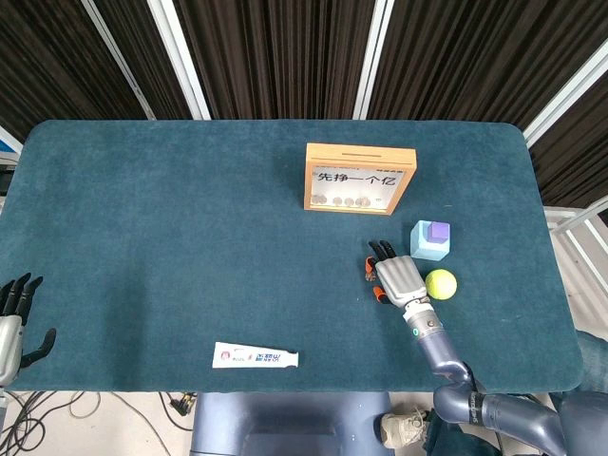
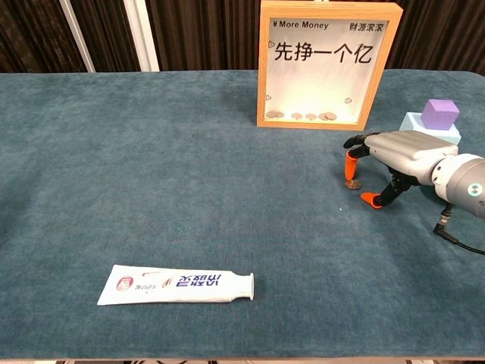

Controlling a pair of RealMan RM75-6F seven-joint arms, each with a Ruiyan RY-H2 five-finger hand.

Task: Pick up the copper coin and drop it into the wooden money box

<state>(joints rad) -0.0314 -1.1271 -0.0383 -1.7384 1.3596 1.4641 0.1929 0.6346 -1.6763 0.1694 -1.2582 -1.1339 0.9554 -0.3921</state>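
- Right of tabletop (image 1: pixel 171 209) centre: right hand (image 1: pixel 401 279) sits palm-down over the cloth, fingers arched, orange fingertips (image 2: pixel 351 164) pointing down.
- Copper coin (image 2: pixel 352 183) lies flat on the cloth directly under one orange fingertip; fingertip is at or just above it, contact unclear in the chest view.
- Thumb tip is planted on the cloth just right of the coin, a gap between it and the finger. Coin is not lifted, nothing held; fingers apart.
- Head view: coin just visible beside the hand, under the orange fingertip.
- Wooden money box (image 2: pixel 328 64) stands upright behind the hand, near the far side of the tabletop, glass front, several coins along its bottom; slot visible on top in the head view.
- Left hand (image 1: pixel 13 318) hangs off the near-left tabletop edge, fingers spread, holding nothing.
- Purple cube (image 2: pixel 440 113) sits on a light blue block (image 1: pixel 426 247), just behind the right hand.
- Yellow-green ball (image 1: pixel 441 283) touching or just beside the right hand's outer side.
- Toothpaste tube (image 2: pixel 176 283) lies flat near the front edge, well apart from everything else.
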